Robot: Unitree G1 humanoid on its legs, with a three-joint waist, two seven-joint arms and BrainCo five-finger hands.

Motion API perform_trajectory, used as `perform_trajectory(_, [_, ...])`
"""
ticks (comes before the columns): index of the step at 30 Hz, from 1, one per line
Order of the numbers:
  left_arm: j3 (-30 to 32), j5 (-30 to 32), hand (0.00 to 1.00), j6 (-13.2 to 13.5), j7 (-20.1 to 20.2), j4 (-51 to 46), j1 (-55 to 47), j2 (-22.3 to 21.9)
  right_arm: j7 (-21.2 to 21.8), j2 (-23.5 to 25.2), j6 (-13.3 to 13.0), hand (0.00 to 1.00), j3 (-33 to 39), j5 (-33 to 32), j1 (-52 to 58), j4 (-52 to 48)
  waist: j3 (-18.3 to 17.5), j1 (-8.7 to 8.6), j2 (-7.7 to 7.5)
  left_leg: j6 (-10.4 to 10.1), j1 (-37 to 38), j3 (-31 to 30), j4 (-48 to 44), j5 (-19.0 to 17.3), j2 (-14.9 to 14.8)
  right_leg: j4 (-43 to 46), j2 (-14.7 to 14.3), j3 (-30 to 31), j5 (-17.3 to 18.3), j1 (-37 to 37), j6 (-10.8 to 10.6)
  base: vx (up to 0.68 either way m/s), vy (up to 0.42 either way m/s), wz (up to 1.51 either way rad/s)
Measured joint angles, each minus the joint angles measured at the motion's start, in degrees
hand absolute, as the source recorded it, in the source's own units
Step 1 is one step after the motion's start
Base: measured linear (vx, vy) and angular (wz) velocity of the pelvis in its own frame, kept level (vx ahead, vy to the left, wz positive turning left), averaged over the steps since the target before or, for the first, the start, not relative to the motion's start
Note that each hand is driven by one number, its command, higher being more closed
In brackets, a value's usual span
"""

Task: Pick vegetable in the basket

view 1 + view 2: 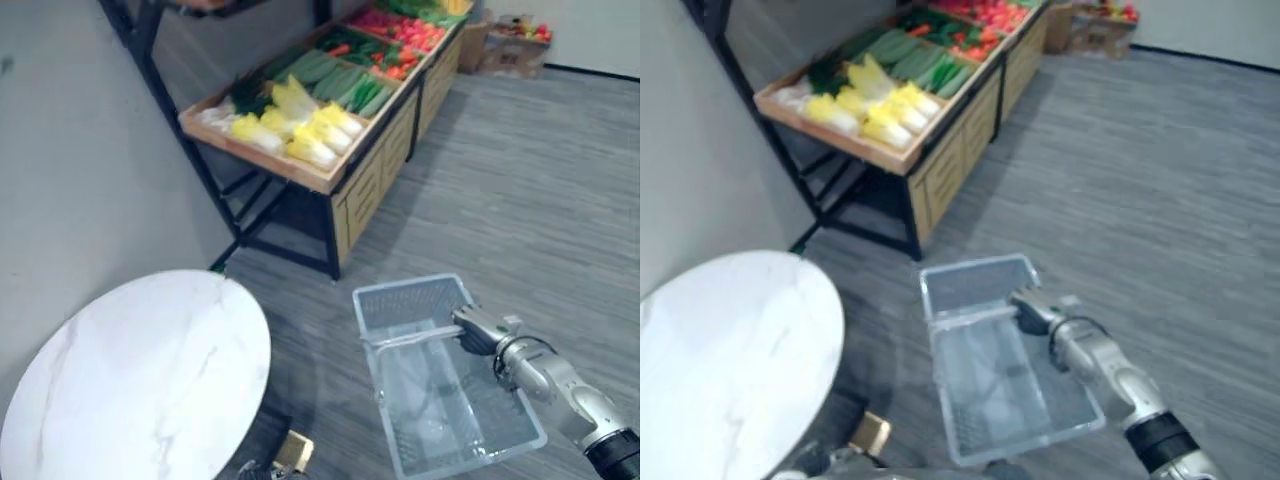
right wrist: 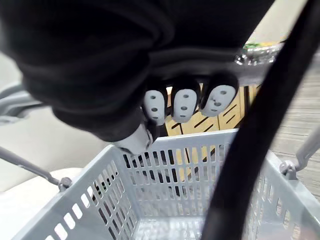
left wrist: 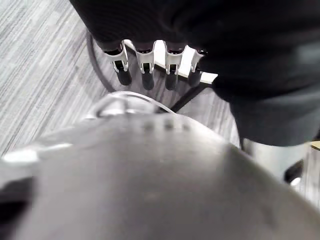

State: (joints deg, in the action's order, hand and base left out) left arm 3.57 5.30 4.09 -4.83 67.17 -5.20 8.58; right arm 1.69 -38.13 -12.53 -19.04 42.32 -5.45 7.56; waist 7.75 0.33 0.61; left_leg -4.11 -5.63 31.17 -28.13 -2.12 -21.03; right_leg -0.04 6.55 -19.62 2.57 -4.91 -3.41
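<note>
An empty grey plastic basket (image 1: 408,304) hangs well above the floor, and its wall (image 2: 175,170) appears close up in the right wrist view. My right hand (image 1: 478,330) is at the basket's handle (image 1: 405,341), with its fingers (image 2: 184,105) curled round it. The vegetables lie on a wooden stand (image 1: 350,190) further off: yellow-white cabbages (image 1: 300,125), green cucumbers (image 1: 340,80) and red peppers (image 1: 410,30). In the left wrist view my left hand (image 3: 145,65) hangs over the floor, fingers straight and holding nothing.
A round white marble table (image 1: 130,380) stands close at my left. A grey wall runs behind it up to the stand. Cardboard boxes (image 1: 515,50) sit at the stand's far end. Open grey floor stretches to the right.
</note>
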Motion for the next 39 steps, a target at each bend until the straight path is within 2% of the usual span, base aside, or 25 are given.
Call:
perform_trajectory(1, [0.25,0.0,0.0,0.26,-0.04,-0.01,-0.42,-0.25,-0.03,0.1,-0.01,1.0,-0.27,-0.03,-0.41,0.01,0.02,0.04,0.05,-0.54,-0.27,-5.15,0.43,-1.69,2.29,0.0,0.12,1.4,-0.1,0.46,0.06,-0.06,0.015,-1.36])
perform_trajectory(2, [0.98,-0.01,0.0,0.65,-0.25,-0.1,-1.55,-0.69,-0.18,0.47,-0.17,1.0,-0.78,-0.23,-0.98,0.02,0.0,0.17,0.13,-1.52,-0.1,-13.11,3.46,-3.96,6.03,0.1,-0.12,4.5,-0.47,1.59,0.25,-0.03,0.039,-1.11])
perform_trajectory(4, [1.42,-0.05,0.0,0.79,-0.51,-0.11,-2.39,-1.31,-0.9,0.51,-0.28,1.0,-1.83,-1.28,-1.29,0.02,0.1,0.36,0.38,-2.46,0.46,-21.32,10.21,-4.56,9.61,0.3,-1.52,8.4,-1.2,3.31,0.49,0.01,0.102,-1.24])
perform_trajectory(5, [1.58,0.02,0.0,0.82,-0.45,-0.21,-2.35,-1.41,-0.98,0.55,-0.28,1.0,-2.05,-1.4,-1.33,0.08,0.48,0.84,0.76,-2.47,0.9,-25.69,14.54,-4.31,10.77,0.83,-2.64,10.94,-1.41,4.44,0.56,0.03,0.148,-1.14])
perform_trajectory(7, [1.84,0.04,0.0,0.85,-0.43,-0.69,-2.38,-1.32,-0.99,0.9,-0.28,1.0,-2.22,-1.4,-1.34,0.57,0.68,1.14,0.98,-3.16,2.65,-28.99,18.23,-5.13,11.6,1.09,-3.21,14.05,-2.18,6.2,-0.57,0.05,0.15,-0.88])
perform_trajectory(8, [1.79,0.06,0.0,1.01,-0.43,-1.28,-2.26,-0.95,-0.98,0.95,-0.36,1.0,-2.34,-1.55,-1.29,0.75,1.46,1.02,-0.42,-3.06,2.58,-27.99,18.55,-5.13,12.7,-0.08,-2.06,15.03,-3.22,6.17,-1.88,0.05,0.176,-0.58])
perform_trajectory(10, [1.71,0.14,0.0,1.47,-0.42,-1.31,-2.15,-0.21,-0.98,0.97,-0.72,1.0,-2.27,-1.83,-1.2,1.8,1.53,1.09,-1.23,-2.21,2.75,-26.34,18.49,-5.6,14.15,-1.51,-0.54,16.01,-4.66,6.04,-2.67,0.02,0.196,-0.25])
perform_trajectory(14, [0.05,2.34,0.0,1.77,0.21,-1.58,-2.06,-0.2,-0.91,1.2,-1.24,1.0,-0.88,-2.55,1.88,1.91,1.28,0.99,-0.65,-1.1,4.16,-25.39,20.42,-5.47,17.08,-1.97,1.77,17.02,-5.04,5.8,-3.29,0.03,0.12,-0.06])
perform_trajectory(19, [-1.3,2.72,0.0,2.0,0.39,-1.58,-2.04,0.39,-0.72,2.83,-1.99,1.0,0.13,-2.92,4.61,1.83,0.88,1.27,-1.11,-0.29,5.46,-22.03,22.65,-5.49,17.72,-1.63,1.92,20.47,-5.36,7.79,-3.81,0.01,0.041,-0.38])
perform_trajectory(22, [-2.07,3.74,0.0,1.98,0.39,-1.49,-2.01,0.67,-0.6,3.23,-1.86,1.0,1.61,-2.91,5.85,1.83,0.68,0.73,-1.24,0.4,5.96,-20.73,22.95,-5.88,18.08,1.22,1.82,21.65,-4.65,9.71,-4.41,0.01,0.032,-0.28])
perform_trajectory(23, [-2.27,4.58,0.0,1.93,0.26,-1.41,-1.79,0.93,-0.44,3.44,-1.8,1.0,2.64,-2.89,6.27,1.82,0.79,0.17,-1.49,0.84,6.07,-20.77,22.95,-6.21,18.46,5.47,2.08,21.81,-2.94,11.62,-4.73,0.0,0.031,-0.17])
perform_trajectory(25, [-3.67,4.64,0.0,1.9,-0.04,-1.12,-1.79,0.93,-0.13,4.01,-0.77,1.0,3.88,-2.83,6.46,1.81,1.0,0.0,-1.01,1.74,7.87,-20.74,24.13,-7.04,18.25,16.95,1.48,21.63,-2.3,16.86,-4.93,-0.03,0.023,-0.25])
perform_trajectory(26, [-4.47,4.97,0.0,1.87,-0.25,-1.08,-1.75,1.51,-0.21,4.88,-0.33,1.0,4.89,-2.71,6.47,1.78,1.61,-0.34,-1.6,2.4,9.61,-20.47,24.61,-7.43,18.48,26.59,1.65,21.18,-2.52,20.41,-4.09,-0.07,0.01,-0.2])
perform_trajectory(28, [-6.14,5.05,0.0,1.85,-0.6,-0.97,-1.41,2.51,-0.34,5.94,-0.13,1.0,5.7,-2.69,6.49,1.75,2.65,-0.81,-2.1,3.63,13.67,-19.69,25.55,-8.15,18.55,35.46,3.02,18.86,-4.5,23.07,-0.82,-0.05,0.035,-0.17])
perform_trajectory(29, [-6.81,5.2,0.0,1.76,-0.66,-0.98,-1.32,2.76,-0.59,6.84,-0.14,1.0,5.67,-2.68,6.49,1.66,2.77,-1.5,-2.48,4.05,14.73,-19.35,25.71,-8.44,18.53,37.07,4.2,16.33,-3.52,23.67,0.23,0.01,0.054,-0.14])
perform_trajectory(30, [-7.24,5.25,0.0,1.64,-0.74,-1.0,-1.11,2.84,-0.92,7.28,-0.22,1.0,5.67,-2.68,6.49,1.54,2.84,-1.75,-2.8,4.21,14.85,-19.21,25.85,-8.54,18.45,35.95,4.35,15.01,-2.88,23.81,0.54,0.05,0.052,-0.08])
perform_trajectory(31, [-7.93,6.34,0.0,1.56,-1.04,-1.01,-0.31,3.41,-1.56,8.16,-0.49,1.0,5.67,-2.69,6.5,1.47,2.93,-2.02,-3.01,4.18,14.72,-19.17,26.12,-8.56,17.96,30.59,4.07,12.84,-2.68,23.84,0.41,0.12,0.017,-0.07])
perform_trajectory(33, [-8.38,6.9,0.0,1.45,-1.11,-1.1,1.65,3.59,-1.66,8.69,-0.74,1.0,5.72,-2.93,6.49,1.46,3.05,-2.07,-2.88,3.65,13.69,-19.16,26.19,-8.89,17.08,18.11,2.35,11.98,-3.81,23.68,-0.9,0.24,-0.036,-0.05])
perform_trajectory(34, [-8.79,7.22,0.0,1.45,-1.3,-1.35,3.57,3.56,-1.74,8.79,-0.74,1.0,5.72,-2.93,6.5,1.46,3.04,-2.06,-3.03,2.68,13.37,-19.16,26.4,-9.39,17.14,6.27,1.93,12.55,-5.95,23.16,-3.02,0.29,-0.074,0.02])
perform_trajectory(37, [-9.59,7.32,0.0,1.62,-1.68,-2.54,5.75,3.39,-2.01,8.97,-0.57,1.0,5.87,-2.85,6.35,1.38,2.84,-2.27,-3.63,0.05,15.02,-19.44,25.74,-10.71,17.37,0.91,2.6,13.02,-6.68,22.36,-3.04,0.34,-0.12,0.2])
perform_trajectory(38, [-9.67,7.3,0.0,1.69,-2.04,-4.01,6.18,3.21,-2.04,8.9,-0.54,1.0,6.0,-2.82,6.36,1.27,2.78,-3.18,-3.11,-1.43,16.26,-20.56,25.29,-12.33,16.4,3.34,2.26,12.09,-10.02,21.85,-0.19,0.58,-0.276,0.56])
perform_trajectory(39, [-9.83,7.26,0.0,2.08,-2.48,-5.05,6.14,2.58,-2.53,8.98,-0.11,1.0,6.55,-2.83,6.54,1.31,2.14,-3.67,-0.49,-2.51,15.84,-22.15,23.13,-13.47,13.8,7.17,0.8,10.11,-10.31,22.76,0.61,0.59,-0.287,0.44])
